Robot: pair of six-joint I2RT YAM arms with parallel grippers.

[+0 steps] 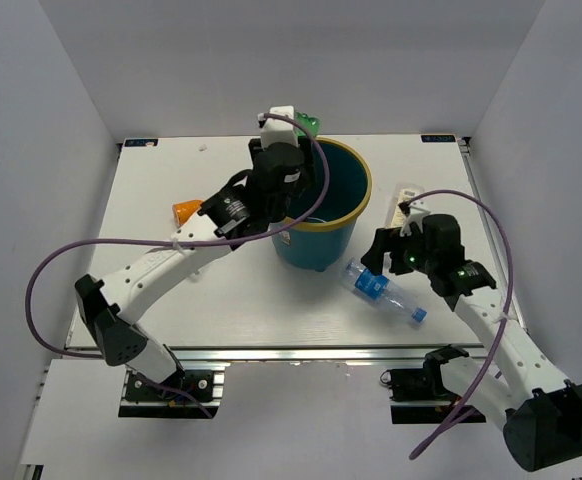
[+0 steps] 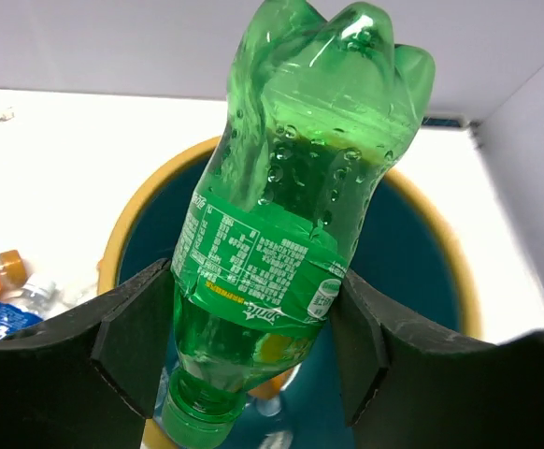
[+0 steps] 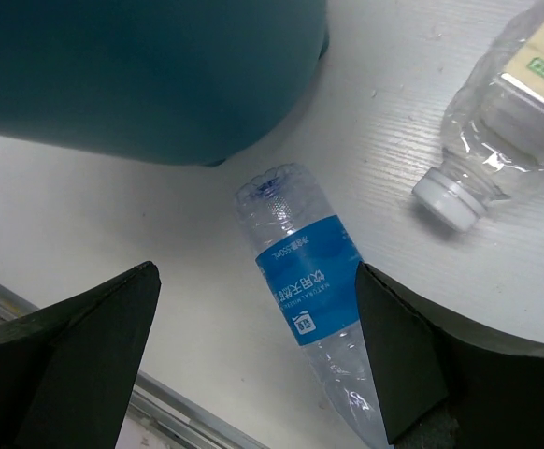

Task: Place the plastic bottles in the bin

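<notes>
My left gripper [image 2: 253, 313] is shut on a green bottle [image 2: 300, 196], clamped at its label with the cap pointing down. It hangs over the opening of the teal bin [image 2: 440, 245]. From above, the green bottle [image 1: 311, 124] shows at the bin's far rim [image 1: 367, 186], beside the left gripper [image 1: 289, 140]. My right gripper [image 1: 387, 256] stands open just above a clear blue-labelled bottle [image 3: 309, 271] lying on the table by the bin's foot [image 1: 383, 290]. Its fingers are still above it, not around it.
A clear bottle with a pale label [image 3: 496, 112] lies right of the bin [image 1: 408, 195]. An orange bottle [image 1: 186, 211] and another clear blue-labelled one [image 2: 6, 316] lie left of the bin. Something orange shows inside the bin. The table's front rail [image 3: 178, 416] runs close below the right gripper.
</notes>
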